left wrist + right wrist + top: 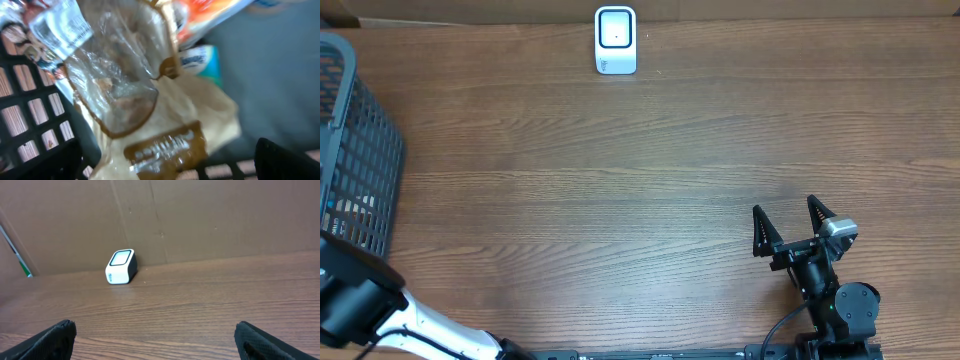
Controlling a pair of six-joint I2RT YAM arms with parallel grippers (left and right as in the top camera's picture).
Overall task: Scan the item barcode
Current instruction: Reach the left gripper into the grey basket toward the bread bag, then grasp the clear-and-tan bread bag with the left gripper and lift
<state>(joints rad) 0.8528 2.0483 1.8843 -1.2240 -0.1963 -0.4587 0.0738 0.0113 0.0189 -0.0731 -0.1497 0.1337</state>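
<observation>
**Wooden table (620, 180) against a brown wall (210, 215)**

Dark wood with long grain lines is filling the overhead view. Behind the far edge the wall is standing plain and flat, creased by vertical seams. Soft, even light is falling across the table.

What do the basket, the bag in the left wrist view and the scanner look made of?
Basket: dark rigid grid, probably plastic or coated wire. Bag: crinkled glossy film, part clear, likely plastic. Scanner: smooth white shell, likely plastic.
</observation>
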